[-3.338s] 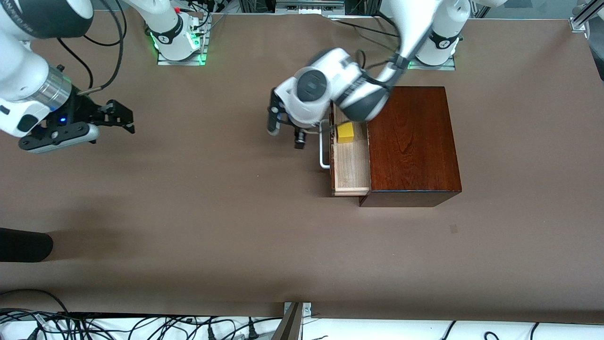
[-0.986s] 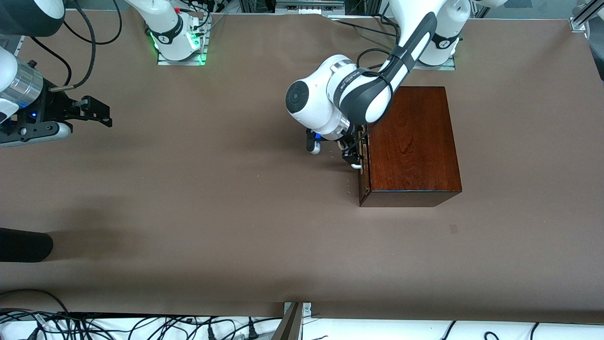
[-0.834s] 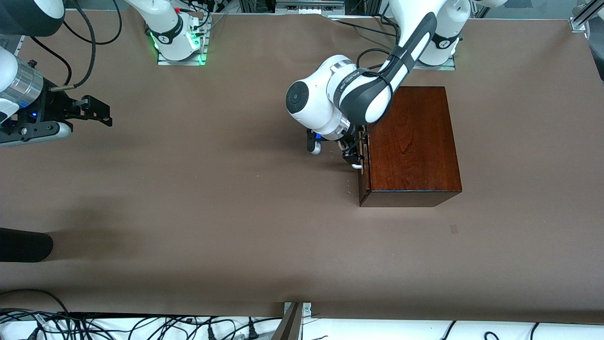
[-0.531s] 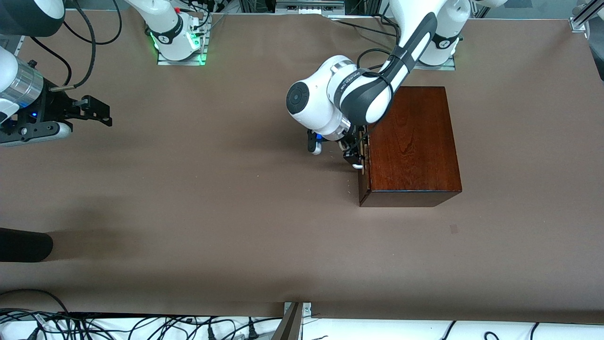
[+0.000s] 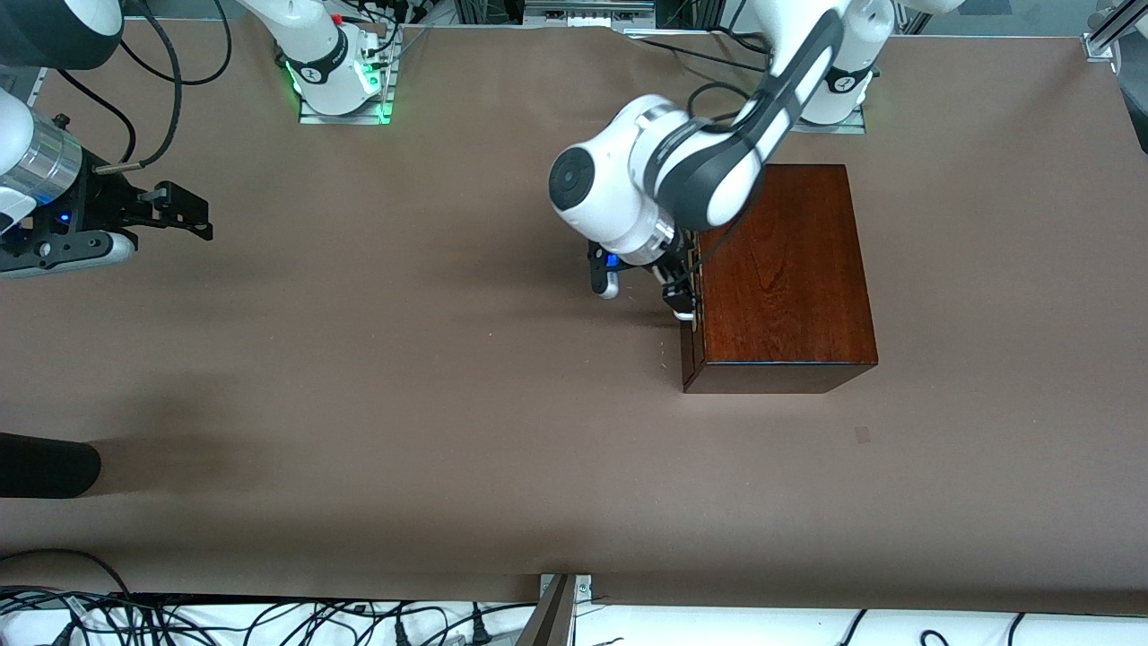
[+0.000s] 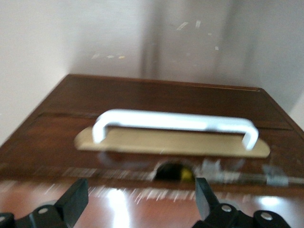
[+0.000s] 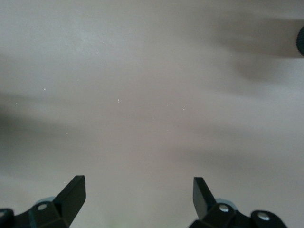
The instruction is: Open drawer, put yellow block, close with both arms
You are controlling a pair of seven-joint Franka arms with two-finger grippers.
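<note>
The dark mahogany box (image 5: pixel 780 269) stands toward the left arm's end of the table. Its drawer (image 6: pixel 156 166) is pushed in, and the white loop handle (image 6: pixel 173 122) lies across the dark front. My left gripper (image 5: pixel 679 296) hangs open right in front of that drawer front, its fingers (image 6: pixel 72 203) spread wider than the handle's middle and holding nothing. The yellow block is hidden in the front view. Only a bit of yellow (image 6: pixel 186 175) shows in a small dark notch beside the handle plate. My right gripper (image 5: pixel 190 215) waits open and empty over bare table at the right arm's end.
The two arm bases (image 5: pixel 336 72) stand along the table edge farthest from the front camera. A black rounded object (image 5: pixel 45 465) pokes in at the right arm's end, nearer the camera. Cables (image 5: pixel 269 619) run along the near edge. Brown tabletop (image 7: pixel 152 95) spreads under the right gripper.
The drawer, open with the yellow block inside at first, has been pushed shut by the left arm. In the last half second the left wrist rose slightly. The right arm drew back earlier, then stayed still.
</note>
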